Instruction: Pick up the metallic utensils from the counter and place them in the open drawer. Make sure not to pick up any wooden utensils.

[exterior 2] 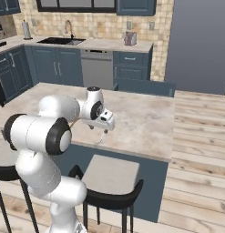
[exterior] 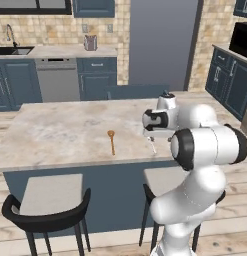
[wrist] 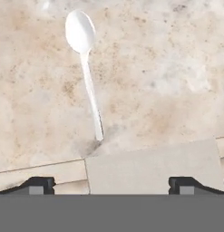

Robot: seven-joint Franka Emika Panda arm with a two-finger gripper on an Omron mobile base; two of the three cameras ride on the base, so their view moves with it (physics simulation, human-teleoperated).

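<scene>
The arm is built of glossy white rounded shells, fat tube segments and bulging elbows, joined by dark, nearly black ring-shaped joints with round black end caps. A small white cap with a dark knob tops the wrist. The white boxy tool [exterior 2: 103,127] carries two small dark fingertips [wrist: 38,185].

Place: a home kitchen (rendered, not photographed).
Cabinets: dark blue cupboards [exterior 2: 54,68] along a tan tiled wall.
Sink: black basin with a curved tap [exterior: 11,36] set in the wall counter.
Appliances: steel dishwasher [exterior: 57,80], toaster [exterior: 90,43], microwave [exterior: 242,40].
Island: marbled stone bench [exterior: 60,132] on a blue base, with padded stools [exterior: 47,200] alongside.
Floor: pale wood planks [exterior 2: 200,150].
</scene>
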